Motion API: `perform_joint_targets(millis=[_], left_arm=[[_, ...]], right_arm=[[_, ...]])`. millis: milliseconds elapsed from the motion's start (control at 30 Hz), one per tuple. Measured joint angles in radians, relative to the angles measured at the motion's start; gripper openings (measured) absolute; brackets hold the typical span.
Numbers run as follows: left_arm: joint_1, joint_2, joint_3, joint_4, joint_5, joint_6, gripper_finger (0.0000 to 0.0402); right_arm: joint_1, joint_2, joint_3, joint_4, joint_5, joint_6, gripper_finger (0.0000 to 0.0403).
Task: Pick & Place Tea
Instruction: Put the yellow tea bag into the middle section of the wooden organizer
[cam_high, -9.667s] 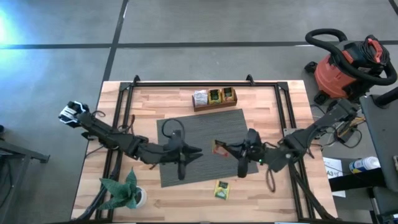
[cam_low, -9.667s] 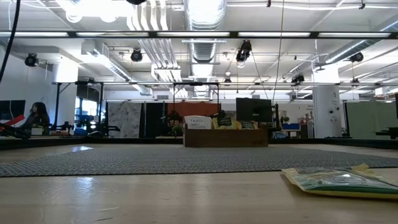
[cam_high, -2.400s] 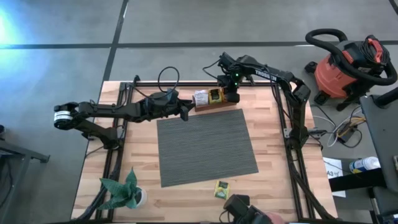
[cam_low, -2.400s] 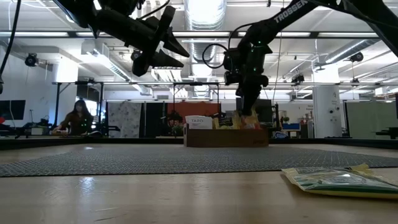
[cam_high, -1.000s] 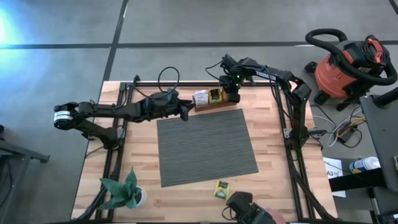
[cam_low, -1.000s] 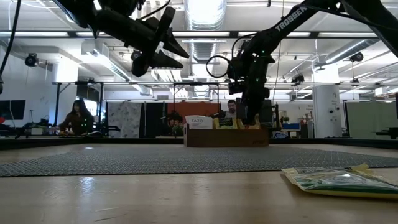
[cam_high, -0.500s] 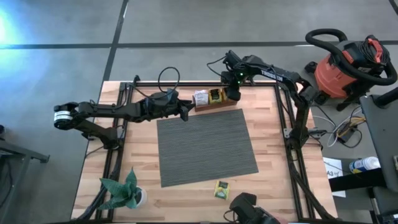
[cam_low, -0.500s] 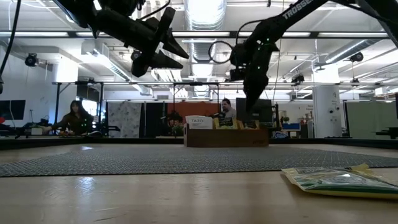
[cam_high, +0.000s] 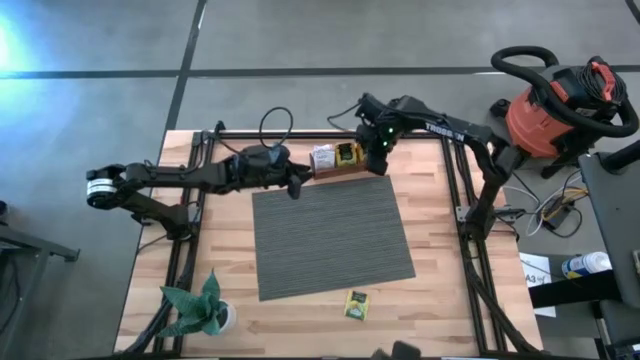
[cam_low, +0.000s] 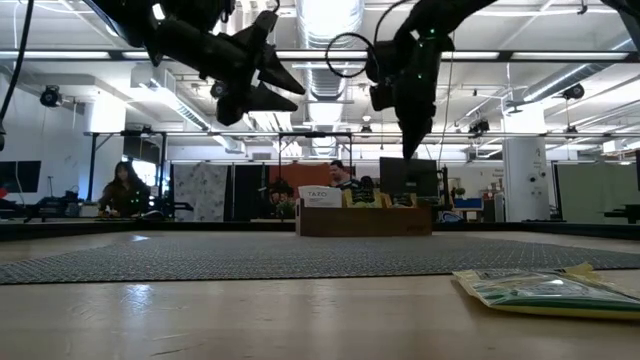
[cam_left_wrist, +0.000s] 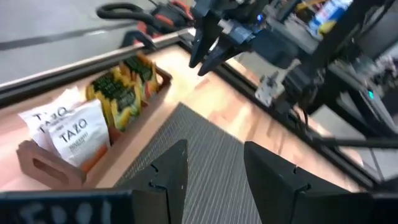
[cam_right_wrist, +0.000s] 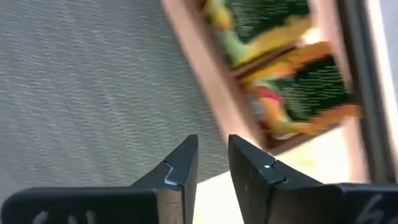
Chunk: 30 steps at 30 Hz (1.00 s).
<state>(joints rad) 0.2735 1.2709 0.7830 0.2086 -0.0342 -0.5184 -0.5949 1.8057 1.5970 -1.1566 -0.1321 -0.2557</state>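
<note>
The tea stands as packets in a wooden box (cam_high: 345, 157) at the mat's far edge: white ones (cam_left_wrist: 68, 127) at its left end, green-yellow ones (cam_right_wrist: 292, 81) to the right. One loose green-yellow packet (cam_high: 357, 304) lies flat on the table near the front edge. My right gripper (cam_high: 378, 166) hangs above the box's right end and the mat's far edge, pointing down, slightly open and holding nothing. My left gripper (cam_high: 297, 186) hovers left of the box, over the mat's far left corner, open and holding nothing.
The grey mat (cam_high: 332, 235) covers the table's middle. A potted plant (cam_high: 200, 312) stands at the near left corner. Black frame rails (cam_high: 455, 190) run along the table's sides. A shop vacuum (cam_high: 560, 100) sits on the floor off the right side.
My right gripper has risen from the box's right end and come a little toward the near edge, over the mat's far edge, carrying nothing. The packets have stayed in the box.
</note>
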Motion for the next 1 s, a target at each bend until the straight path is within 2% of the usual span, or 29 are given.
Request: perform_joint_targets(millis=[200, 333, 500, 633, 800, 900, 1000], left_arm=[[0.028, 0.0, 0.005, -0.103, 0.14, 0.07, 0.0151], [0.027, -0.014, 0.005, -0.191, 0.218, 0.182, 0.0151], [0.026, -0.042, 0.001, -0.209, 0.245, 0.299, 0.0151], [0.026, -0.049, 0.001, -0.208, 0.248, 0.354, 0.0151], [0.025, -0.049, 0.0, -0.207, 0.327, 0.321, 0.0151], [0.012, -0.049, 0.0, -0.197, 0.404, 0.24, 0.0151], [-0.027, -0.049, 0.0, -0.171, 0.415, 0.158, 0.0151]], right_arm=[[0.146, -0.009, 0.0, -0.022, 0.001, 0.182, 0.0075], [0.259, -0.031, 0.0, -0.015, 0.005, 0.335, 0.0072], [0.406, -0.061, -0.007, -0.014, 0.099, 0.582, 0.0077], [0.522, -0.069, -0.031, -0.016, 0.109, 0.763, 0.0082], [0.675, -0.068, -0.102, -0.015, 0.109, 0.969, 0.0089], [0.77, -0.067, -0.157, 0.011, 0.108, 1.08, 0.0088], [0.854, -0.07, -0.221, 0.082, 0.107, 1.158, 0.0081]])
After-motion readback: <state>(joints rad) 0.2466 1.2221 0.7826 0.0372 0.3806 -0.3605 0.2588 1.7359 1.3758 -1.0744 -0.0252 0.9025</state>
